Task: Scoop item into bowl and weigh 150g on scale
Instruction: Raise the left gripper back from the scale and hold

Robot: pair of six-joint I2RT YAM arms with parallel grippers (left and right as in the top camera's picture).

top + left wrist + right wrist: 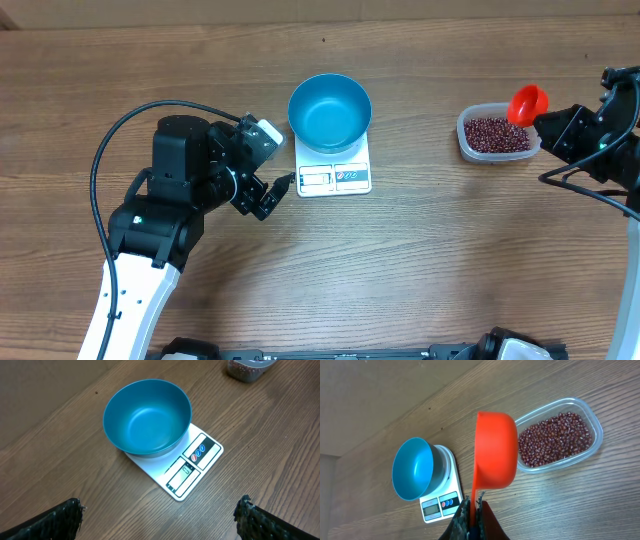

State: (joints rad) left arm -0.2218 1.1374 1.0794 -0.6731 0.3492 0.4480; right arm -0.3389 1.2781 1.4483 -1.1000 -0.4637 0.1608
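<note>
While the red scoop (495, 450) is held by its thin handle in the right pincer (474, 512), whose jaws are clamped together on it, the cup is poised over the clear tub (462, 135) of small dark red-brown beans (497, 133), toward the right end of the far edge of the tabletop (420, 280). No beans can be made out in the scoop. The blue bowl (330, 112) is seen empty, set on the white scale (335, 178) near the middle of the far edge and well apart from the tub. It is seated toward the scale's far end, and the display is left uncovered. The left pincer (277, 196) is held with its jaws wide apart and nothing between them, just beside the scale's near left corner.

Several failures can be foreseen. Beans could be spilled onto the bare wood between tub and bowl if the scoop is overfilled or tipped in transit. The handle could be twisted in the narrow grip once loaded. The light tub, steadied by nothing, may be pushed along when the scoop is driven in. The bowl could be knocked off its seat by the scoop's rim. The reading would be falsified if the scale were touched by the left pincer, and the target weight could be overshot by one full pour.
</note>
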